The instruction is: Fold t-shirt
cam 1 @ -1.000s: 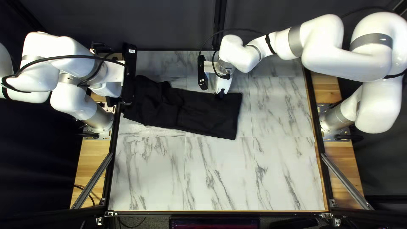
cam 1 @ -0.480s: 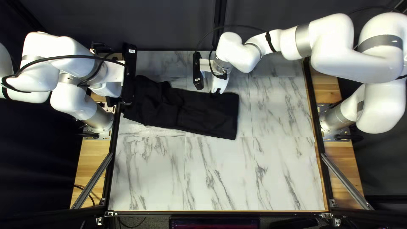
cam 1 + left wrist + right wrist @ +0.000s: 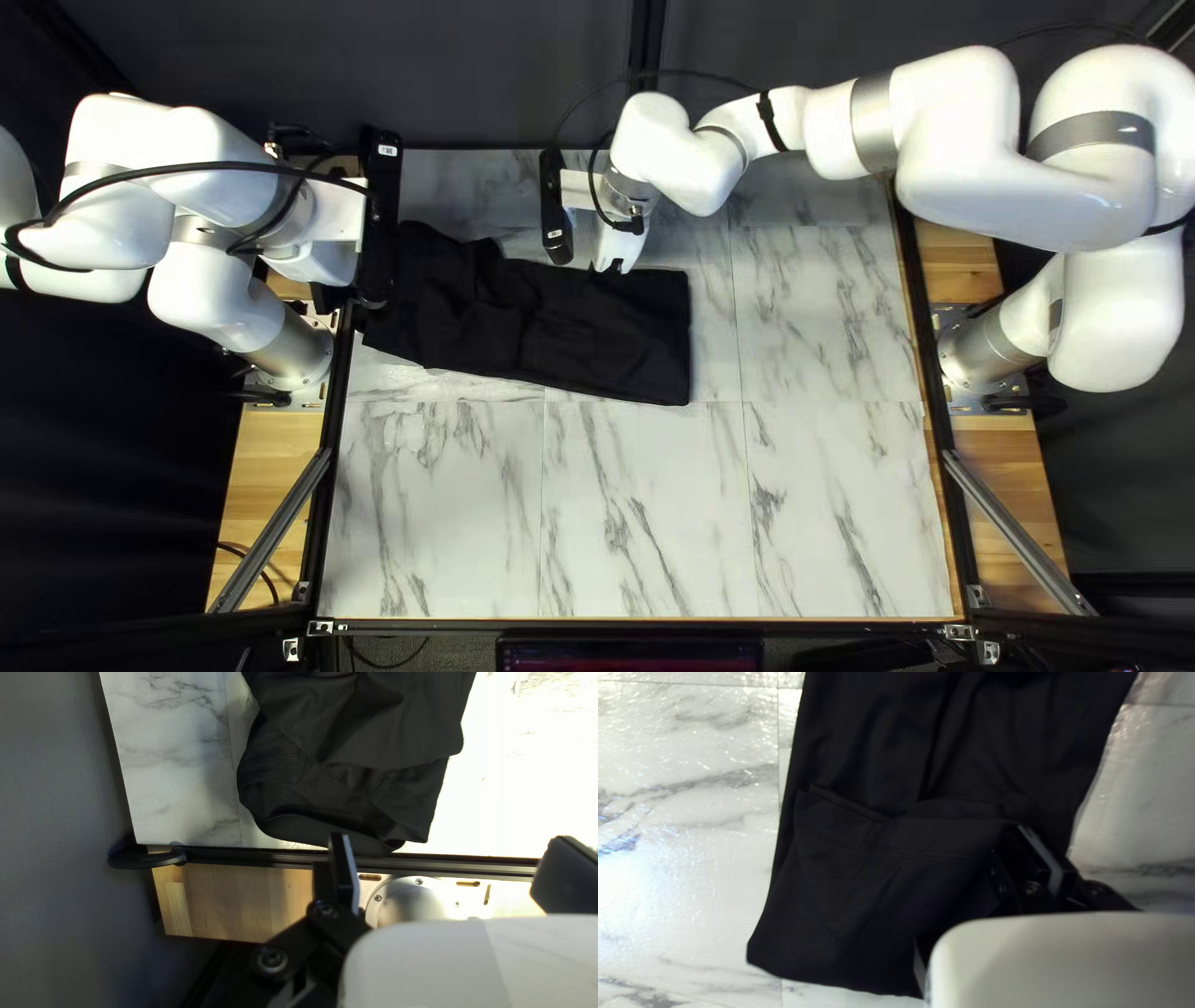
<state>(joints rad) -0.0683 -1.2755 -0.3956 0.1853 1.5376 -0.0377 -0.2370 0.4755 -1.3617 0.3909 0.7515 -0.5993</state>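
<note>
T-shirt [image 3: 598, 326]: black, lying on the tabletop [image 3: 647, 498] toward its far left part as the top left view shows it, long axis running from left to right with a slight slant.

Nearest item, right tool [image 3: 1028, 835]: closed, a pinch of cloth between its fingers, at the shirt's far long side and close to its right end. The held part is a corner of the hem [image 3: 952, 827] of a turned-over flap [image 3: 865, 883], which lies back from the right end over the body.

Farther along, the body reaches away from this tool toward the left arm. The bunched end [image 3: 342, 796] is loosely creased.

Farthest, left tool [image 3: 451, 852]: spread wide, holding nothing, beyond the bunched end at the tabletop's left edge.

Assessment: the right arm is nearer the fold and should do the work. The next move likely runs along the long axis, leftward, then a release. A pull across that axis could skew the flap.
</note>
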